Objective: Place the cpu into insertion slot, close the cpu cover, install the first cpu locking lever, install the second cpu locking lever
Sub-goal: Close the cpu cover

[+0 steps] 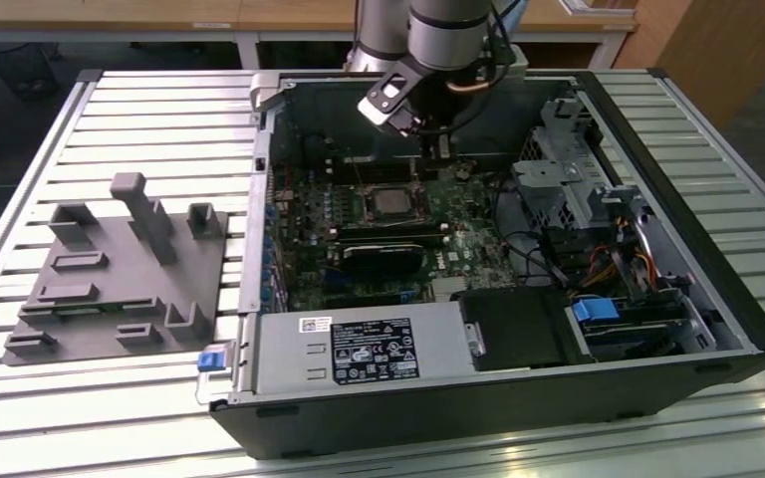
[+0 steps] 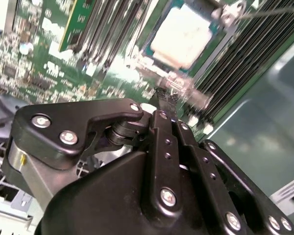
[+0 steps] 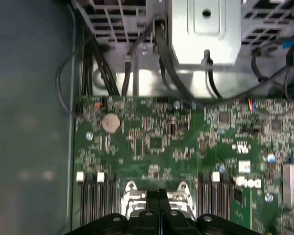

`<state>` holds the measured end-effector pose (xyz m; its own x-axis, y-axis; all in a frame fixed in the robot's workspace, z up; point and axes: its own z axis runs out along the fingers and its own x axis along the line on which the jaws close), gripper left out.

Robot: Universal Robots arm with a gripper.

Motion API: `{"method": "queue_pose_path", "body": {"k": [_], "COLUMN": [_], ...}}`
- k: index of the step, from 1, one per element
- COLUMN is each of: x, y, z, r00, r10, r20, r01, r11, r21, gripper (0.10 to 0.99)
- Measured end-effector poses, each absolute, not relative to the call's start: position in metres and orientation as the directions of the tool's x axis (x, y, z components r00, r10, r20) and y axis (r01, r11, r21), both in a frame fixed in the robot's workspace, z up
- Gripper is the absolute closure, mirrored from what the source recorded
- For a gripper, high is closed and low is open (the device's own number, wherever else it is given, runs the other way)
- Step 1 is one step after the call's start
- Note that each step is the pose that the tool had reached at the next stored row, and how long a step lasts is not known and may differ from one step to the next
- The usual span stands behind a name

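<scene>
Gripper [image 2: 164, 97] clenched shut, fingertips together, above the motherboard [image 3: 186, 147].
Cpu [image 2: 183, 36] lies flat, metal top up, in the insertion slot [image 2: 148, 49]; my arm [image 1: 442, 30] reaches down, gripper vertical.

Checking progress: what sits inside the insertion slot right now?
The cpu lies in the insertion slot, its silvery top showing. Whatever lies beneath the chip is covered by it and cannot be seen.
</scene>
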<state>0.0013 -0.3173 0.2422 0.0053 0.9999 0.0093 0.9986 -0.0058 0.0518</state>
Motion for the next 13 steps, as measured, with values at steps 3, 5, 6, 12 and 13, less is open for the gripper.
{"method": "queue_pose_path", "body": {"k": [3,5,6,12,13], "x": [-0.006,-0.010,-0.012,-0.023,-0.025], "y": [-0.317,-0.317,-0.317,-0.317,-0.317], "z": [0.241,0.241,0.240,0.238,0.238], "r00": [0.005,0.005,0.005,0.005,0.005], "r10": [1.000,1.000,1.000,1.000,1.000], "r20": [0.010,0.010,0.009,0.009,0.009], "r01": [0.999,0.999,0.999,0.999,0.999], "r11": [-0.006,-0.006,-0.006,-0.006,-0.006], "r21": [0.052,0.052,0.052,0.052,0.052], "gripper": [0.976,0.976,0.976,0.976,0.976]}}
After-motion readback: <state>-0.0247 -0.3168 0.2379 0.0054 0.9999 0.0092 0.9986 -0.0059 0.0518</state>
